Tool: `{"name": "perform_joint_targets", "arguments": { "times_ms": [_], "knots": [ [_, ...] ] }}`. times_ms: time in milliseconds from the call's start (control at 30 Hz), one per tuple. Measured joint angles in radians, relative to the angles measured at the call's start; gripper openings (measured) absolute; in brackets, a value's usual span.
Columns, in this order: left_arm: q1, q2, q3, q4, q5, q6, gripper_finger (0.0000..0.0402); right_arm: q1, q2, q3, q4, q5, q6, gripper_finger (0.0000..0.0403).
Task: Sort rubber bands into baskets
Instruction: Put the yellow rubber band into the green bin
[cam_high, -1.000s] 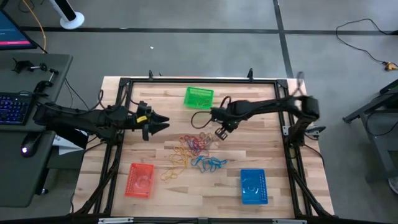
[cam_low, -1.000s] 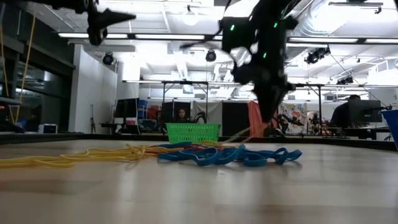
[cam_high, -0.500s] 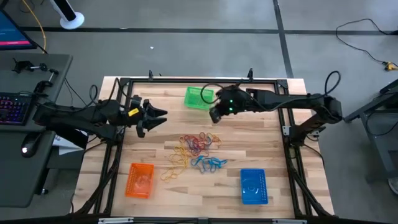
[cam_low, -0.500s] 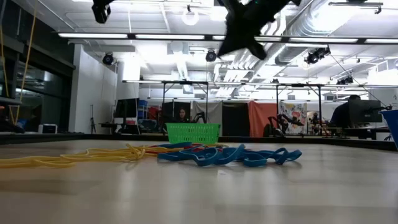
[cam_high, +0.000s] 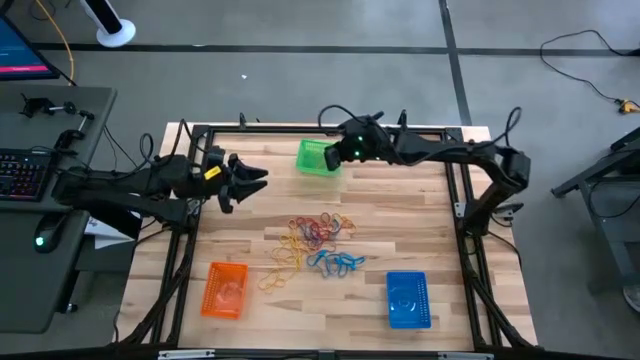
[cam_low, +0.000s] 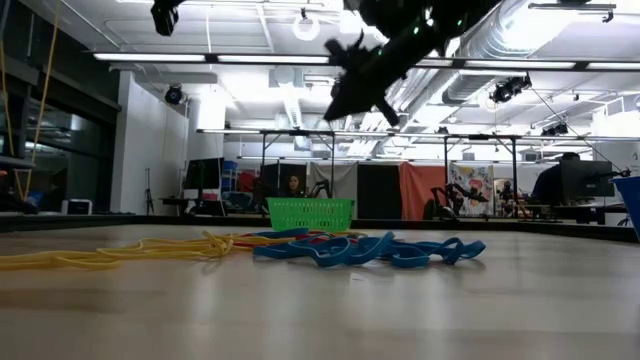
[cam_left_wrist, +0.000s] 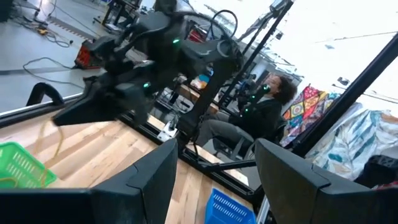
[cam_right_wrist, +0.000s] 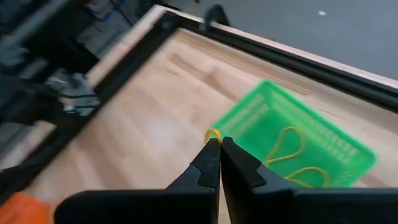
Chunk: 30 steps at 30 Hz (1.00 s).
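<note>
The right gripper (cam_right_wrist: 214, 142) is shown raised over the table, just beside the green basket (cam_high: 320, 157) and not yet squarely above it; its jaws are pinched together on a yellow band (cam_right_wrist: 213, 133), which hangs in a long loop from the tips. The main risk is judged to be a release made too early: since the tips are seen above bare wood at the basket's near edge, the band could drop outside the rim or catch on the mesh wall. A second risk is that so thin a loop may cling to a finger once the jaws part. The left gripper (cam_high: 258, 179) is held above the table, well apart from the green basket, with jaws spread wide and nothing between them. The green basket is seen to hold at least two yellow bands (cam_right_wrist: 286, 148). The orange basket (cam_high: 225, 289) and the blue basket (cam_high: 407, 299), both at the table's near side and far from the green basket, appear to hold something faint, though the contents cannot be made out. The remaining rubber bands (cam_high: 315, 245), in yellow, red and blue, lie tangled on the wood between the three baskets.
</note>
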Motion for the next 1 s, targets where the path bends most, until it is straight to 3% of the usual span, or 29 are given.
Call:
{"name": "perform_joint_targets", "arguments": {
  "times_ms": [300,667,1000],
  "knots": [
    [0.01,0.0,0.0,0.032,-0.047,0.003,0.0209,-0.062,0.118,0.0,0.031,-0.047,-0.041,0.0],
    [0.01,0.0,0.0,0.051,-0.052,0.039,0.0209,-0.106,0.121,0.12,0.078,-0.081,-0.083,0.0],
    [0.01,0.0,0.0,0.051,-0.052,0.055,0.0209,-0.107,0.12,0.167,-0.032,-0.083,-0.113,0.0]
  ]
}}
